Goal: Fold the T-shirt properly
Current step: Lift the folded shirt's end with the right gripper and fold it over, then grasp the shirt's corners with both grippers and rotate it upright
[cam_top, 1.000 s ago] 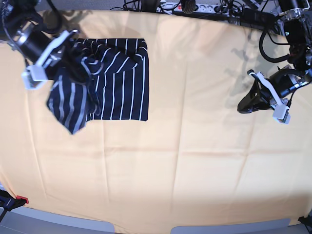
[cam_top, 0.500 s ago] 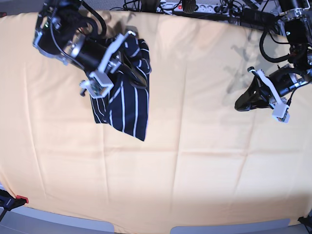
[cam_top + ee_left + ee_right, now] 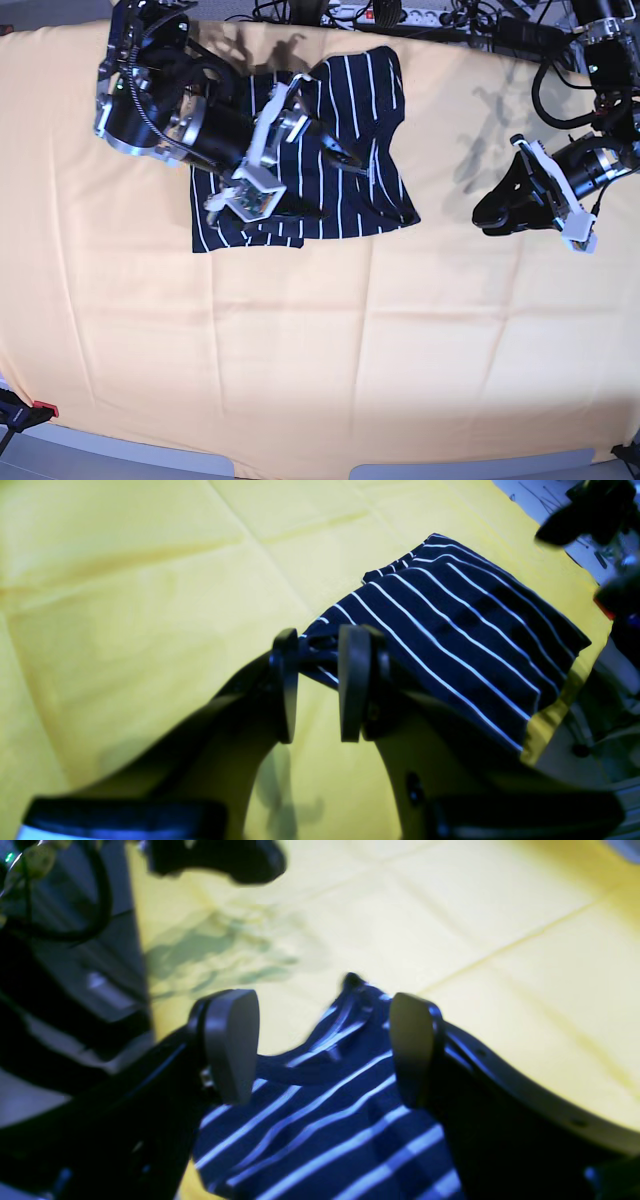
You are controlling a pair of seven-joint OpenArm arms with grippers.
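Right tool spread apart over T-shirt; left tool slightly apart.

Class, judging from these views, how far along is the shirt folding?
Done so far: the T-shirt lies as a reduced patch on the table cloth. In hand: the right claw stands open over it, holding nothing; the left claw hangs apart. Left: its right edge looks skewed and needs squaring.

The right arm covers the middle of the dark navy white-striped fabric T-shirt in the base view. The right wrist view is blurred, its bottom edge cropping the shirt.
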